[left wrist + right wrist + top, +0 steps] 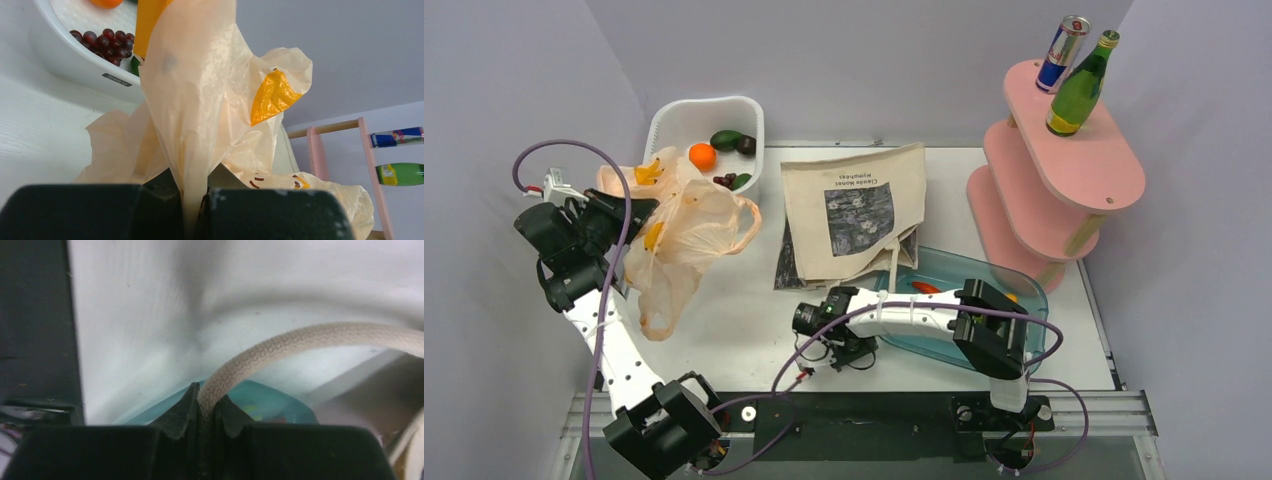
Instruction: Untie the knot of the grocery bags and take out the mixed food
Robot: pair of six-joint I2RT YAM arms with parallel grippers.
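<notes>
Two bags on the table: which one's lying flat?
The cream canvas tote with the dark printed panel, spread flat in the middle. The crinkly peach-orange plastic bag is bunched up, pinched in the left end effector.

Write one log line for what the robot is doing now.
left fingers: shut on plastic bag | right fingers: shut on tote strap

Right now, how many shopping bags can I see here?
2. The crinkly peach-orange plastic bag is at the left, beside the white plastic basket; the cream canvas tote lies flat in the middle. None seems hidden.
</notes>
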